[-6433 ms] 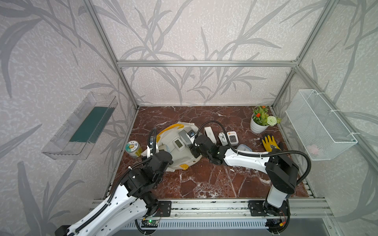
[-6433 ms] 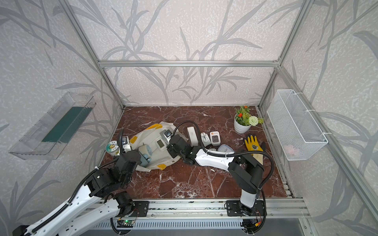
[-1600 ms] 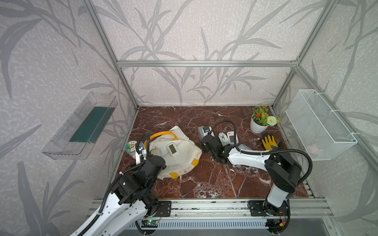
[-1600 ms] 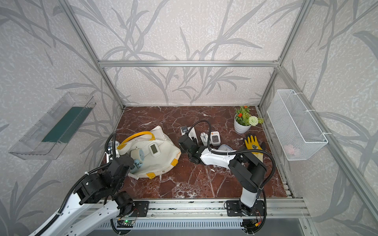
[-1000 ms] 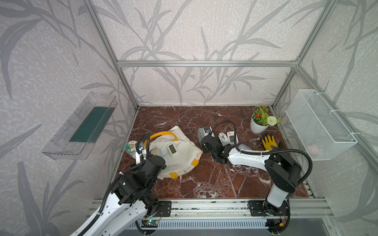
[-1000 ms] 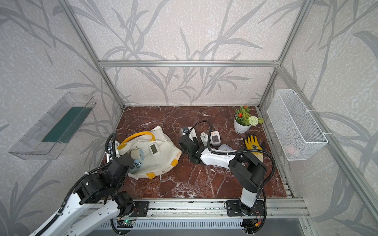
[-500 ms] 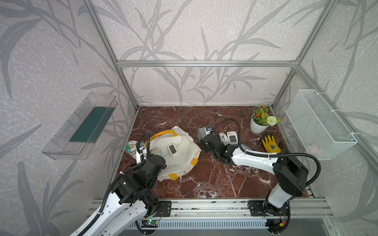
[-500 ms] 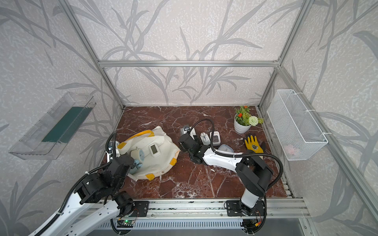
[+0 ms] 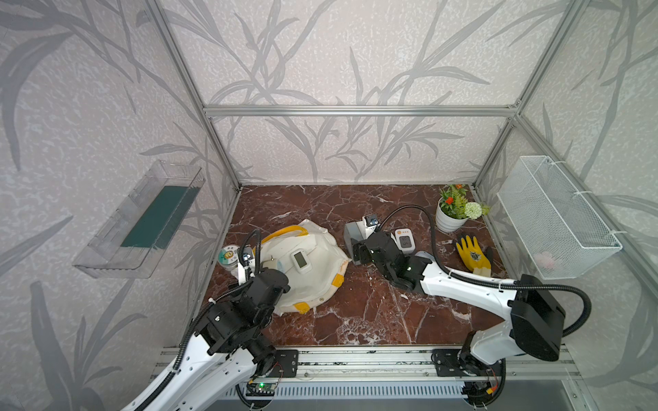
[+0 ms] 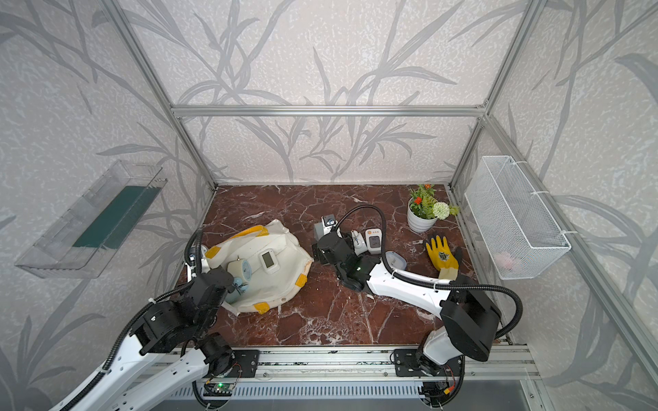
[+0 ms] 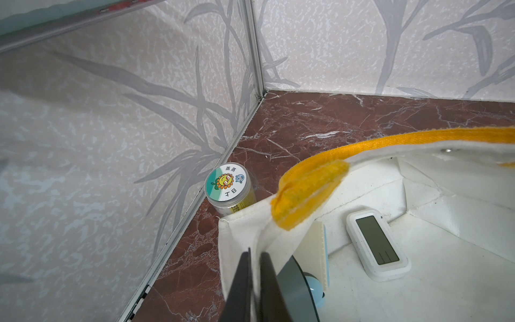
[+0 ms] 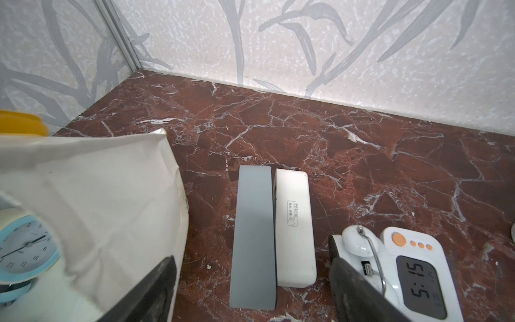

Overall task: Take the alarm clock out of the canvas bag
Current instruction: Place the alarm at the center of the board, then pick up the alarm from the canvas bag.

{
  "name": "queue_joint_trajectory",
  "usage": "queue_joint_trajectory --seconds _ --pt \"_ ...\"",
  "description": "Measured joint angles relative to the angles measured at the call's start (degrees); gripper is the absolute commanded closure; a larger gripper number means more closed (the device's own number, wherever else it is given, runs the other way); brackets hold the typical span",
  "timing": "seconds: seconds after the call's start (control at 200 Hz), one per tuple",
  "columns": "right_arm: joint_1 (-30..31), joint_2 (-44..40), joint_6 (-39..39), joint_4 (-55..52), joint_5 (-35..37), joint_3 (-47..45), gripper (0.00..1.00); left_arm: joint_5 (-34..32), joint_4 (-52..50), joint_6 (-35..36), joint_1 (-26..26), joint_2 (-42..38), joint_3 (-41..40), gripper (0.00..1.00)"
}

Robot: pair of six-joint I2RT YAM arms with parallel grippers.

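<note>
canvas bag point(image 9: 320, 284) flat on marble table point(image 9: 374, 313), mouth spread open, pushed toward left wall. small jar w/ sunflower lid point(image 11: 228, 184) wedged btw bag rim and wall frame, tight there. bare marble in front of bag, across centre-front and along rear wall: most open space.

grey alarm clock point(image 9: 353, 231) out of bag, upright on table just beside bag's right edge. in right wrist view, narrow strip of marble btw clock point(image 12: 253, 237) and bag point(image 12: 111, 195). crowded on clock's other side: separate white block right against it, small white bell-shaped item point(image 12: 354, 242) and white digital clock w/ orange button point(image 9: 405, 240) close by. yellow glove point(image 9: 473, 251) and flower pot point(image 9: 450, 220) nearer right wall.

inside bag: blue round clock point(image 10: 239, 271) and plain white digital clock point(image 10: 267, 259), both lying on canvas.

left arm up from front rail, elbow folded, wrist low over bag's near-left corner. left gripper point(image 11: 255, 264) closed, pinching bag rim next to yellow handle patch point(image 11: 306, 192).

right arm stretched low across table toward rear-left, forearm near surface. right gripper point(image 12: 250, 253) wide open, fingers point(image 12: 150, 287) either side of alarm clock and white block w/ gaps both sides. nothing held. can't tell if far finger touches bell-shaped item.
</note>
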Motion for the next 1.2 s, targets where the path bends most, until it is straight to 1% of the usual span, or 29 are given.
queue_joint_trajectory --seconds 0.31,0.57,0.75,0.93,1.2 --pt "4.90 -3.69 -1.05 -0.02 -0.07 -2.10 0.11 0.37 0.44 0.04 0.00 0.07 0.00 1.00" --pt "10.16 -4.15 -2.69 0.17 0.13 -2.54 0.11 0.68 0.59 0.07 0.00 0.07 0.00 1.00" --pt "13.03 -4.07 -4.94 2.21 0.37 -3.19 0.14 0.90 0.76 0.07 0.00 0.07 0.00 1.00" --pt "14.45 -1.70 -6.60 3.98 -1.07 -3.21 0.15 1.09 1.03 0.13 0.00 0.07 0.00 1.00" --pt "15.78 4.87 -8.74 4.44 -3.74 -1.16 0.15 1.53 1.68 0.17 0.00 0.15 0.00 1.00"
